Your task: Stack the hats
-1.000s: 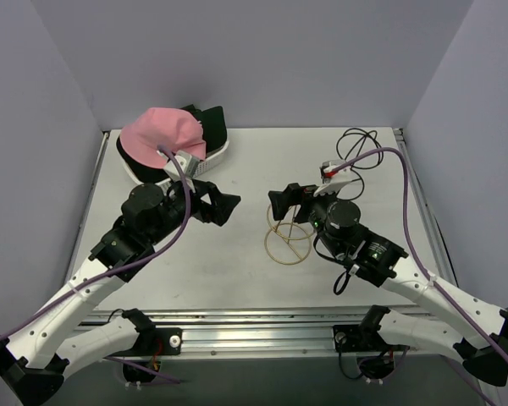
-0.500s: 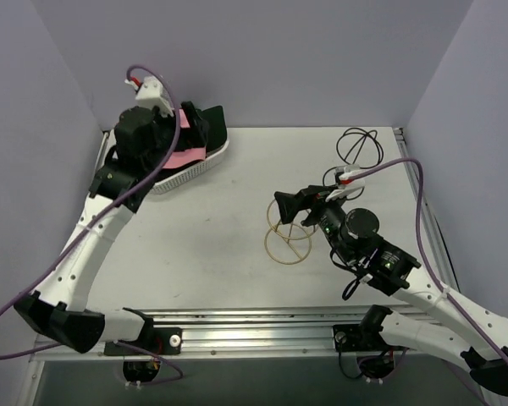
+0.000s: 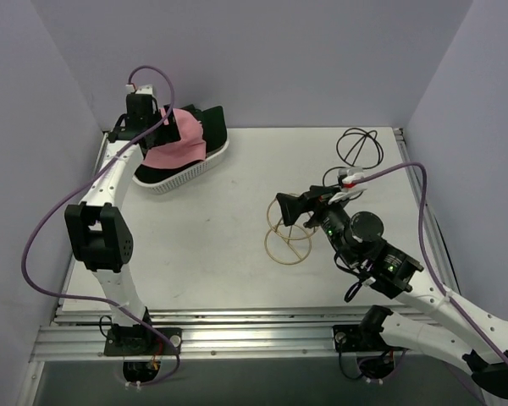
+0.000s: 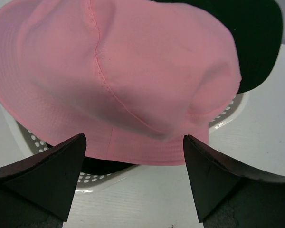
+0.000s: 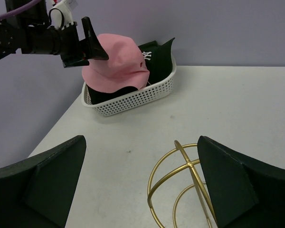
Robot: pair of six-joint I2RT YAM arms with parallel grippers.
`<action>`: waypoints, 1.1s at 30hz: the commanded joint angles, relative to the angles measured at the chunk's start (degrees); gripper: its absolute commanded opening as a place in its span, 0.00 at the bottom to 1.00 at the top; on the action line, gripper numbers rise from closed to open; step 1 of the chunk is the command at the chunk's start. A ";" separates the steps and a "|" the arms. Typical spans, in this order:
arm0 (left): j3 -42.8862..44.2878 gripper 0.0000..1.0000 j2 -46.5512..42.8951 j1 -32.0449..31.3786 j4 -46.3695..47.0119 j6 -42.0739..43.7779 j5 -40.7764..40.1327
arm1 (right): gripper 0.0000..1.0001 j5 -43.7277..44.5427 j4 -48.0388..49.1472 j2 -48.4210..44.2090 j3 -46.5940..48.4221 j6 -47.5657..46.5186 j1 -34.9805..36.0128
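The pink hat [image 4: 118,76] lies atop a black cap [image 5: 154,57] in the white basket [image 5: 133,99], far left on the table [image 3: 203,245] — only the right wrist view shows the cap's white logo [image 5: 146,55]. The left gripper [image 4: 133,142] hovers by the hat, fingers [image 4: 52,171] apart, empty; the right gripper [image 5: 141,142], likewise spread, hangs near a gold wire stand [image 5: 180,146].

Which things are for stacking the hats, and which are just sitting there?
For the job: pink bucket hat, black cap with white logo.
Just lying about: white mesh basket, gold wire stand, black wire stand.
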 commanded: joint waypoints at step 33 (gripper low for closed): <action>7.68 0.02 -6.99 -0.74 -1.88 0.50 5.20 | 1.00 -3.40 -1.69 6.73 4.65 -3.98 0.52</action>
